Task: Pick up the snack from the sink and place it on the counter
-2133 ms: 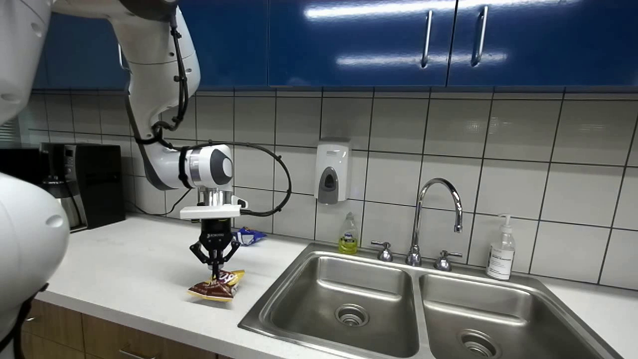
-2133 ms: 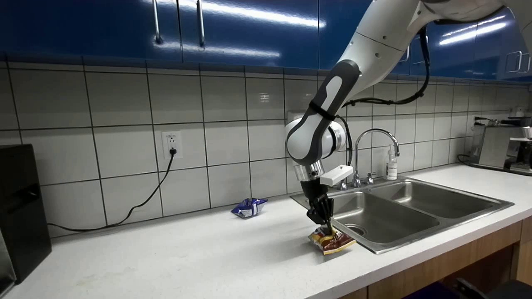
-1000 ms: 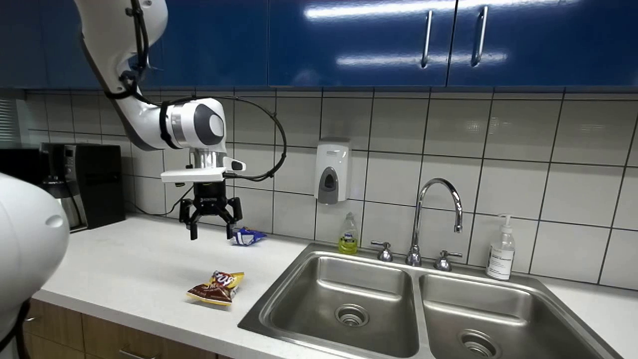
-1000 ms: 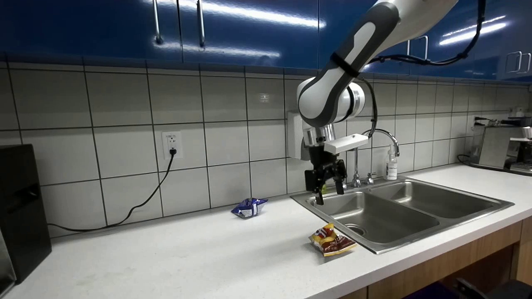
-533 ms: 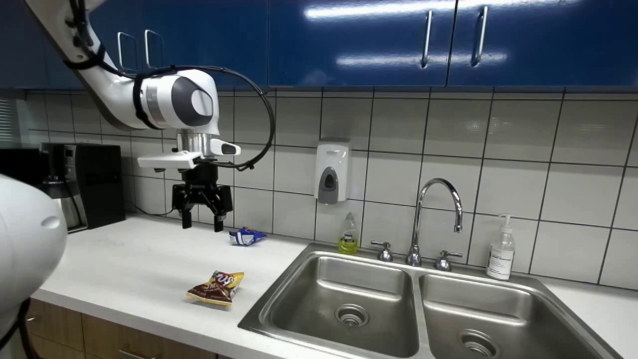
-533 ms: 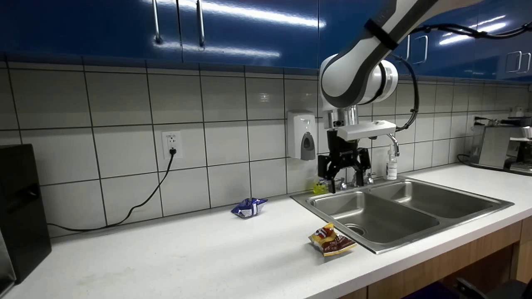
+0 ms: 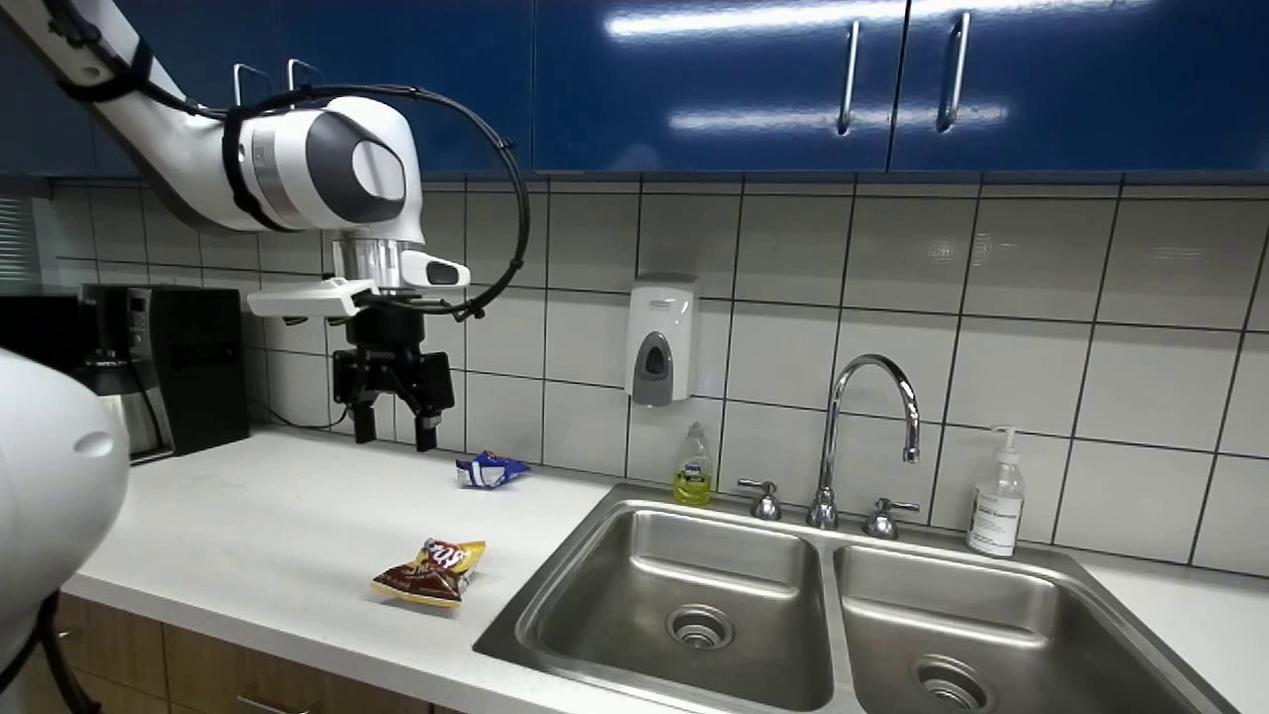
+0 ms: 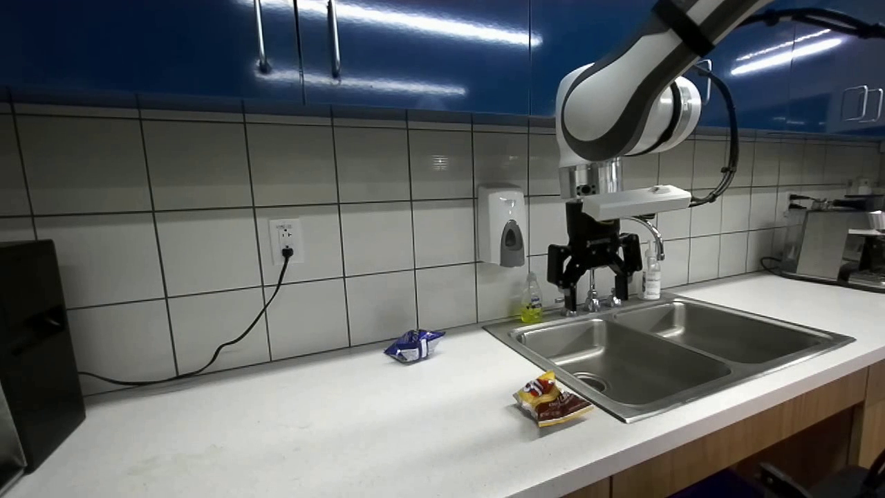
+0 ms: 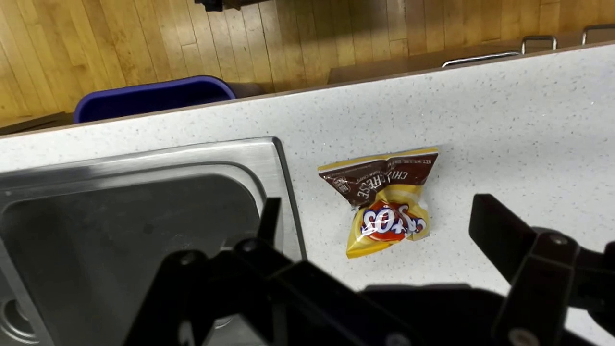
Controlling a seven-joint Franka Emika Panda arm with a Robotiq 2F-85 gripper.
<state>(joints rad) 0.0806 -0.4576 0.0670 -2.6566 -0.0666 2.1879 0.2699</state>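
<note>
one snack [image 9: 390, 206], a crinkly yellow and dark brown packet with a red patch, lies on the white counter [image 7: 268, 526], just beside the rim of the sink [image 7: 555, 577] and apart from it. its print is upside down in the wrist view: "cheese" reads clearly, "chi" breaks off at a fold, "net wt" shows at a corner, and the white logo letters are too creased to read whole. farther back, near the tiled wall [image 7: 590, 332], lies a blue packet [image 7: 491, 470], its white markings unreadable. the labels on the pump bottle [image 7: 996, 508] and on the bottle of yellow liquid [image 7: 692, 486] are too small to make out. the gripper [image 7: 396, 429] hangs raised, well apart from the snack, its fingers [image 7: 365, 424] spread wide.
</note>
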